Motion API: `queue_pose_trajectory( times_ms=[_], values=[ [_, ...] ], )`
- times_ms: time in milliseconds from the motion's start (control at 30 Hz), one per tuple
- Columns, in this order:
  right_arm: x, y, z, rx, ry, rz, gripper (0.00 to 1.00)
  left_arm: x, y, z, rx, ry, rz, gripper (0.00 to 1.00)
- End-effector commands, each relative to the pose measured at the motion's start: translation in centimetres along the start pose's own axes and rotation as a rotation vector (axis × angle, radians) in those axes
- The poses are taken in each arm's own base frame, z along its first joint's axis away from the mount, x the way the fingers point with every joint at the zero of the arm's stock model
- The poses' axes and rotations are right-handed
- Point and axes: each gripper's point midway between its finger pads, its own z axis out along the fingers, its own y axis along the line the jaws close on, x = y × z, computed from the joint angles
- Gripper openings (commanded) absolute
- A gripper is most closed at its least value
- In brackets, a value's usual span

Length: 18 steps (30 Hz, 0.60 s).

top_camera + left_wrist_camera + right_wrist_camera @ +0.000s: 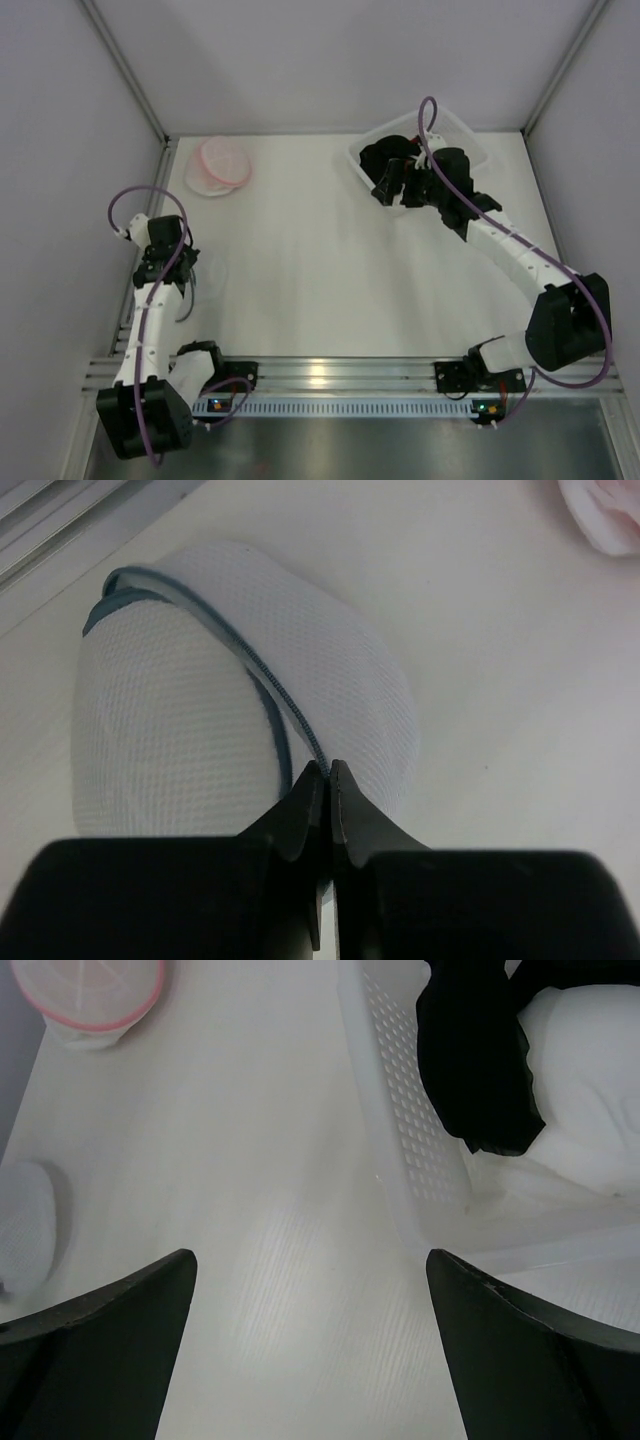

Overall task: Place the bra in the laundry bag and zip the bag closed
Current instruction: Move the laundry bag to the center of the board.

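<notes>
1. So, the left gripper (327, 770) is pinched together on the blue-corded edge of the white mesh laundry bag (180, 730), a soft dome on the counter (320, 260).
2. The right gripper (310, 1260) gapes wide beside a perforated white plastic basket (400, 1090).
3. The black bra (470, 1050) lies crumpled inside that basket.
4. A round pink-rimmed pouch (222, 165) lies at the back left.

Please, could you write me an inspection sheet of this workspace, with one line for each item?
Surface: white table, no stains seen.
Job's things: black bra lies in the white basket at the far right; white mesh laundry bag at the left, bra not yet inside.
Clutter: pink-rimmed mesh bag at the far left; white cloth in the basket beside the bra.
Claws: left claw shut on the laundry bag's blue zip edge; right claw open, beside the basket, holding nothing.
Cables: purple cables loop along both arms.
Surroundings: plain walls on three sides; metal rail at the near edge.
</notes>
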Motion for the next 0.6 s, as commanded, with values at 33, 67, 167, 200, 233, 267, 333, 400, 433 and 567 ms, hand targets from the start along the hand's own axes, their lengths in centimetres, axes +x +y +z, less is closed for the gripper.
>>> queue_pose_trajectory(
  times_ms=[33, 67, 167, 200, 233, 267, 333, 400, 433, 567],
  values=[
    [-2.4, -1.0, -0.5, 0.054, -0.078, 0.023, 0.99, -2.3, -5.3, -2.7, 0.246, -0.035, 0.016, 0.00],
    [-2.4, -1.8, -0.5, 0.072, -0.081, 0.053, 0.99, -2.2, -6.2, -3.2, 0.285, -0.022, 0.030, 0.00],
    [-2.2, -4.5, -1.2, 0.126, -0.116, 0.118, 0.99, -1.0, -10.8, -5.8, 0.412, 0.003, 0.118, 0.00],
    [-1.6, -5.2, -1.6, 0.135, -0.119, 0.133, 0.99, -0.7, -11.8, -6.4, 0.421, -0.008, 0.145, 0.00],
    [-1.7, -5.9, -1.8, 0.147, -0.132, 0.150, 1.00, 1.4, -14.8, -8.5, 0.509, 0.026, 0.219, 0.00],
    [-2.2, -7.1, -2.3, 0.171, -0.153, 0.173, 0.99, 2.7, -16.1, -9.5, 0.544, 0.045, 0.257, 0.00],
    [-2.9, -8.1, -3.2, 0.203, -0.179, 0.186, 0.99, 6.1, -19.3, -12.5, 0.640, 0.088, 0.369, 0.00],
    [-4.1, -9.1, -4.1, 0.242, -0.212, 0.195, 0.99, 9.5, -21.3, -15.6, 0.737, 0.122, 0.480, 0.00],
    [-4.6, -9.4, -4.4, 0.251, -0.227, 0.201, 0.99, 10.6, -22.6, -16.3, 0.772, 0.124, 0.556, 0.00],
    [-6.0, -9.5, -4.4, 0.253, -0.254, 0.210, 0.99, 15.6, -24.5, -18.9, 0.913, 0.154, 0.845, 0.00]
  ],
)
